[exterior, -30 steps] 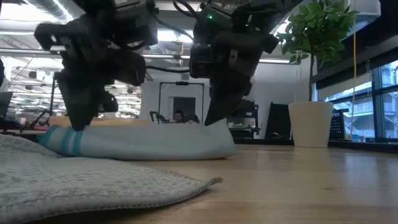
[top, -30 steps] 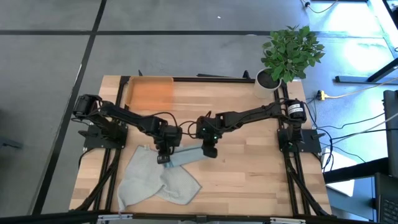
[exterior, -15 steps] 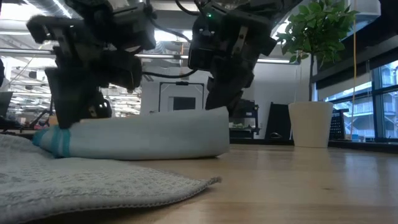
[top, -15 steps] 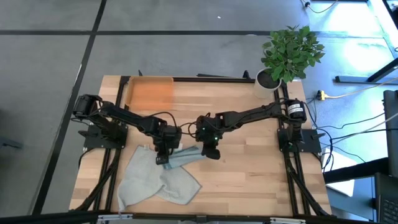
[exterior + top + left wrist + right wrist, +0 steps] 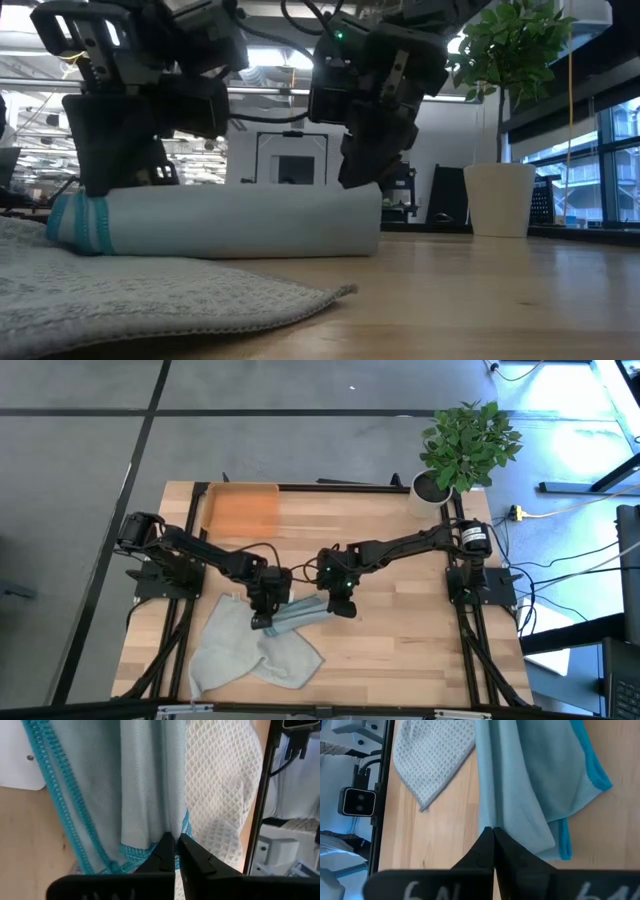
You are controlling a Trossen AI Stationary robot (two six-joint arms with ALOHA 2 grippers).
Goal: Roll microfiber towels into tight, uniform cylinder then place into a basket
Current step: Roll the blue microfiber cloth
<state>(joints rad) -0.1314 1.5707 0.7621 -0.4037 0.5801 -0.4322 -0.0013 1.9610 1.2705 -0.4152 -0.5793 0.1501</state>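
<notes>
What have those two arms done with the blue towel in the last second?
Both shut grippers, left and right, moved toward the table's front edge, rolling the teal-blue towel that way into a fuller, rounder tube. Each stays pinched on its end of the roll; nothing was let go. The grey-green towel, the orange basket and the plant pot stayed put.

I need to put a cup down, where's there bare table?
Bare wood lies between the orange basket and the plant pot, and along the near right side of the table. The middle and near left are crowded: both tools, blue towel, grey towel.
</notes>
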